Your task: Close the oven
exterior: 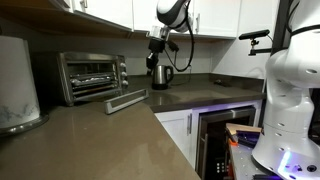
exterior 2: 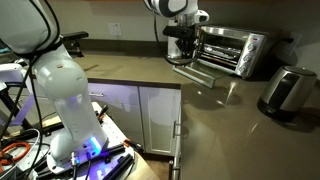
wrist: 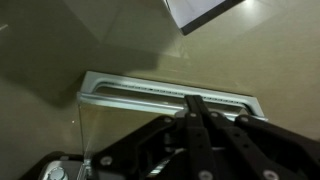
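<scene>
The silver toaster oven (exterior: 90, 73) stands on the counter, and it also shows in an exterior view (exterior 2: 235, 50). Its glass door (exterior: 126, 100) hangs open, dropped flat toward the counter (exterior 2: 197, 72). In the wrist view the door's bar handle (wrist: 150, 93) runs across the middle, with the glass pane (wrist: 110, 130) below it. My gripper (wrist: 196, 103) is shut and empty, its fingertips together well above the handle. In both exterior views it hangs above the door's front edge (exterior: 157, 48) (exterior 2: 181, 44). It does not touch the handle.
A steel kettle (exterior: 162, 74) stands just behind the gripper. A rounded metal appliance (exterior 2: 286, 90) sits on the counter at the oven's other side. A dark under-counter appliance (exterior: 222, 140) with a lit inside is below. The robot's white base (exterior 2: 65, 95) stands near.
</scene>
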Tool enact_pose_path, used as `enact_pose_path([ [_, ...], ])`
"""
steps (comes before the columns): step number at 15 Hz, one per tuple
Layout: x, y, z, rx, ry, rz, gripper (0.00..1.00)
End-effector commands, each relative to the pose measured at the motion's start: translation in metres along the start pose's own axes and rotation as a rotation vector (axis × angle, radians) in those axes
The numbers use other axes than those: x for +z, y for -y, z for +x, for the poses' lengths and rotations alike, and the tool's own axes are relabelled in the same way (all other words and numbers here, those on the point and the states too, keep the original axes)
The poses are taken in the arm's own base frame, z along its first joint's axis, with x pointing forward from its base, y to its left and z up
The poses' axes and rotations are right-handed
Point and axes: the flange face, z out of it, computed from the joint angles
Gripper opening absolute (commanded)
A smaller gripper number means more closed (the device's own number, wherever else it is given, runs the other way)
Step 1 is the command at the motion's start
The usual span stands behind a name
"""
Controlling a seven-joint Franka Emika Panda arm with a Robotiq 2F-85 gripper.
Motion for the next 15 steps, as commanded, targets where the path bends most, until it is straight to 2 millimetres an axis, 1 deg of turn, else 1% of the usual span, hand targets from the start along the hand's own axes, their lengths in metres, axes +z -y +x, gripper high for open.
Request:
enact_pose_path([
  [1,0.017,0.009,0.014,-0.034,0.013,0.053,0.00],
  [2,0.022,0.012,0.017,-0.040,0.021,0.066,0.00],
  [4,0.037,0.015,0.022,-0.053,0.044,0.099,0.00],
  [11,0.088,0.018,0.052,-0.088,0.087,0.140,0.00],
  [15,0.110,0.020,0.066,-0.099,0.117,0.166,0.00],
])
